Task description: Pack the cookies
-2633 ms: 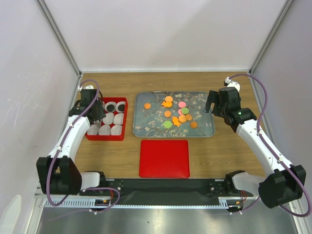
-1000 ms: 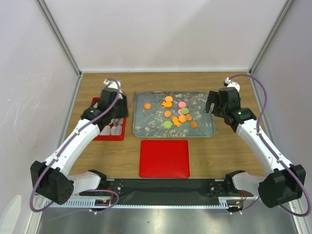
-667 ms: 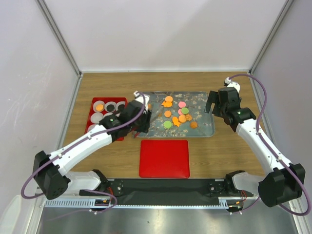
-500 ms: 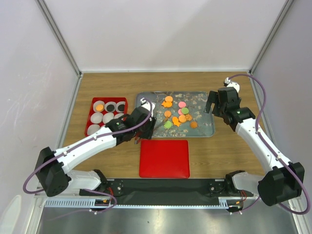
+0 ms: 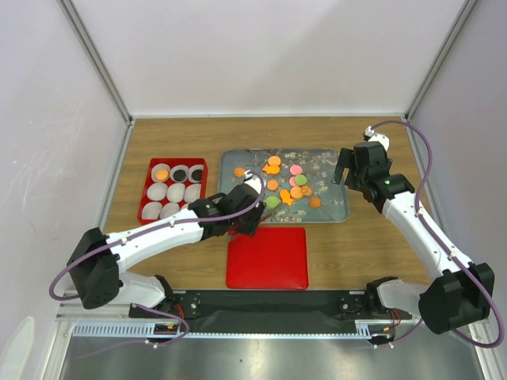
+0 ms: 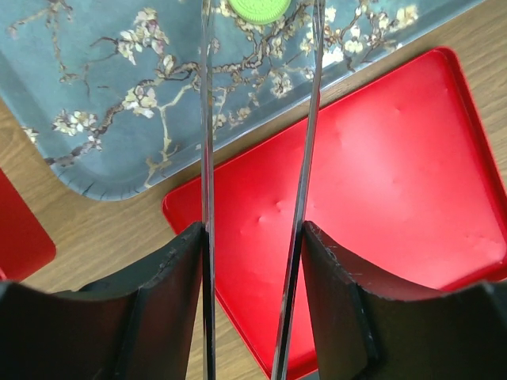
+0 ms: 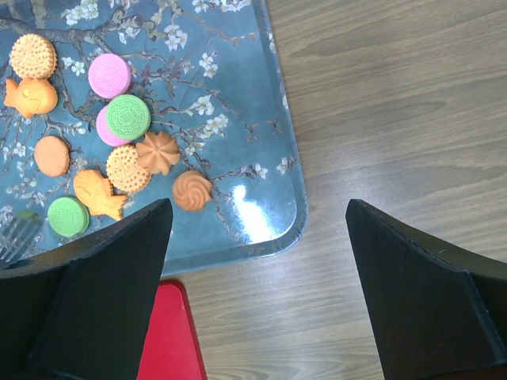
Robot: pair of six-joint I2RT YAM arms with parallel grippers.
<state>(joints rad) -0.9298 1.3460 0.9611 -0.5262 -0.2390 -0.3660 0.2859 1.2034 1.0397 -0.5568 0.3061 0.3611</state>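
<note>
Cookies (image 5: 285,184) in orange, pink and green lie on the blue flowered tray (image 5: 333,207); they also show in the right wrist view (image 7: 128,116). My left gripper (image 5: 245,215) is part open, holding metal tongs (image 6: 204,142), its fingers (image 6: 170,277) pressing on the two blades. The tong blades stand apart and reach over the tray's front left toward a green cookie (image 6: 258,8). My right gripper (image 5: 346,166) is open and empty above the tray's right edge (image 7: 285,229). The red box (image 5: 203,165) of white paper cups holds one orange cookie (image 5: 162,173) and two black ones (image 5: 180,172).
A flat red square lid (image 5: 268,257) lies in front of the tray, under my left wrist (image 6: 396,174). White walls with metal posts close in the left, right and back of the wooden table (image 5: 372,245).
My left arm has swung from the red box to the right, ending over the tray's front left corner and the lid. An orange cookie now shows in a cup. The right arm has not moved.
</note>
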